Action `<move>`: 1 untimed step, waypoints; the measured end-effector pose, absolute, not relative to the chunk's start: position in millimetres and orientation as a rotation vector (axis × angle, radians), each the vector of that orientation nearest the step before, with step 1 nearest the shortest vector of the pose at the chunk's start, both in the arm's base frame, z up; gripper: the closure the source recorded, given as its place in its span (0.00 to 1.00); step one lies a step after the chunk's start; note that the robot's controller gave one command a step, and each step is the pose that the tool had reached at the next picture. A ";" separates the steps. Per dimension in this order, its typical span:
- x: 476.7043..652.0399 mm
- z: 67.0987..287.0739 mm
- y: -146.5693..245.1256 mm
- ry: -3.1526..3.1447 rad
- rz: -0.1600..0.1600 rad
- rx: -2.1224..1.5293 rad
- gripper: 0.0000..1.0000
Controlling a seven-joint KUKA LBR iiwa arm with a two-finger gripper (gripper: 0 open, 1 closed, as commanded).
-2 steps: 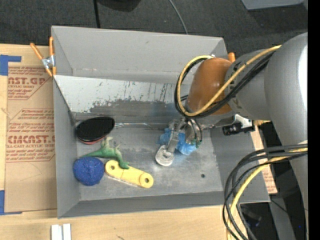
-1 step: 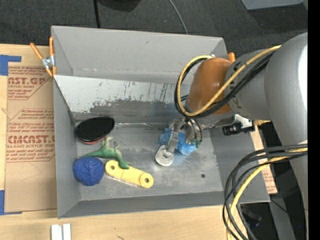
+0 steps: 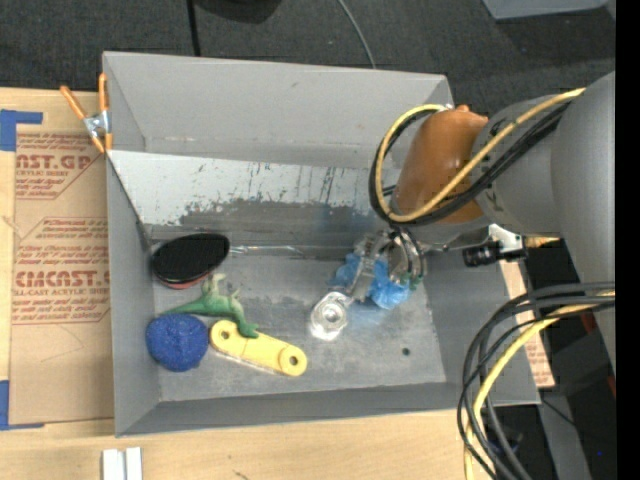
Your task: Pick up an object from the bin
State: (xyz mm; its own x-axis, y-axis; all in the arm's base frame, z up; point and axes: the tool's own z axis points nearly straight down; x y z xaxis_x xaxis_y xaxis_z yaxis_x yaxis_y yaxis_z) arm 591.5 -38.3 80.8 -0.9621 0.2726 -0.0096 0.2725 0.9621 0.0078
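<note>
The end effector [image 3: 398, 260] sat low at the right side of the bin [image 3: 250, 108], right upon a crumpled blue thing [image 3: 385, 290] beside a clear plastic piece [image 3: 328, 317], seemingly placed to grasp it, though its opening could not be told.

The bin [image 3: 280, 98] was matt grey sheet metal, and its sloping back wall was scuffed and scratched into streaks. Inside it, the blue ball [image 3: 178, 342] looked fuzzy and rough, the yellow piece [image 3: 258, 348] was smooth plastic with a dull sheen, the black oval [image 3: 190, 256] looked smooth and faintly shiny, and the clear round thing [image 3: 329, 316] was glossy and see-through. The blue crumpled thing [image 3: 385, 290] had a creased, shiny surface like film, and the arm's orange cover [image 3: 440, 163] was smooth and glossy.
</note>
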 end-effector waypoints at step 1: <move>593.7 77.8 -15.9 3.090 0.009 0.464 1.00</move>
State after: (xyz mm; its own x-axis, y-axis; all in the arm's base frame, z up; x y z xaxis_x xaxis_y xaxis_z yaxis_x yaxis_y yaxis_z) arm 593.7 -15.9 77.8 -0.9557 0.2938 -0.0163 0.2937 0.9559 0.0084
